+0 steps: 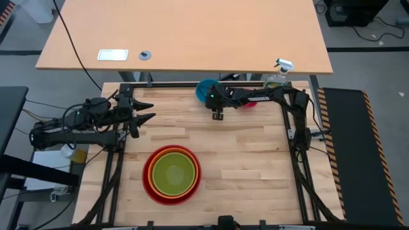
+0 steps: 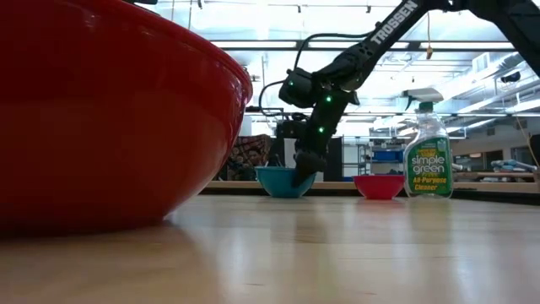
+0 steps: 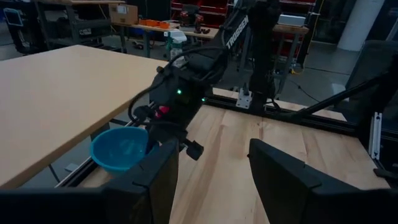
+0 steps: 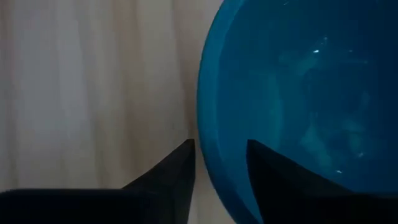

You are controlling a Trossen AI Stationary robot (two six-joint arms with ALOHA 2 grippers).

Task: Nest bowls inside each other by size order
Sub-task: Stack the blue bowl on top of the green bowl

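**Blue bowl pickup at the far edge: rim grip in progress**

Nearest you sits the nested stack: the red bowl (image 1: 151,185) holds the orange bowl (image 1: 171,153), which holds the lime green bowl (image 1: 172,173). These three are already in size order.

The left gripper (image 1: 148,111) waits at the table's left side, well apart from the stack, its fingers spread and holding nothing.

At the far edge, the right gripper (image 4: 221,158) is at the blue bowl (image 1: 205,89). The right wrist view shows the two fingers straddling the bowl's rim, one outside the wall and one inside. They have not clamped onto the wall yet. The magenta pink bowl (image 2: 378,186) rests just beyond the arm, near the spray bottle (image 2: 428,152).

Watch for these faults:

- The bowl wall is glossy plastic. A thin rim grip may slip, letting the bowl tilt or drop during the lift.
- The blue bowl sits at the table's far edge. A sideways push from a finger could slide it off.
- An arm swing toward the right could knock the pink bowl or the bottle.

Legible markings: the bottle label reads "simple green All-Purpose Cleaner". The right arm carries the word "TROSSEN".
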